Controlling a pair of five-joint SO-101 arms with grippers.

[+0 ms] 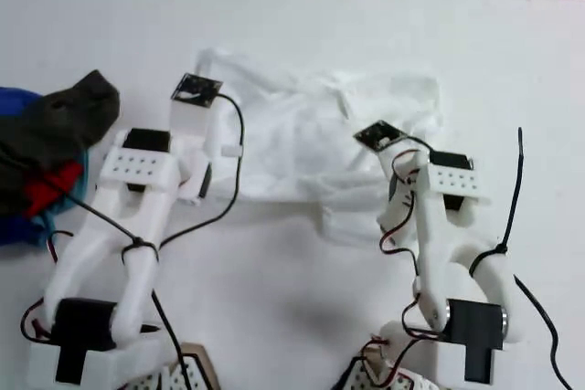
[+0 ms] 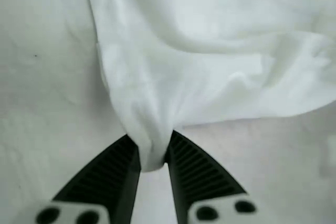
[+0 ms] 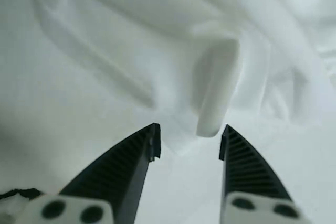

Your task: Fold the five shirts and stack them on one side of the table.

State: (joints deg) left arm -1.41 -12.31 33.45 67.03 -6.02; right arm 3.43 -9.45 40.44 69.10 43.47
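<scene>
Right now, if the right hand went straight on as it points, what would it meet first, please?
Most likely the white shirt: a raised fold lies just ahead of the open right hand, nearer one finger. The hand's height above the cloth is unclear.

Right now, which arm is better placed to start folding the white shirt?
Left. The left gripper is shut on the shirt's edge; the right gripper is open over a fold, holding nothing.
</scene>
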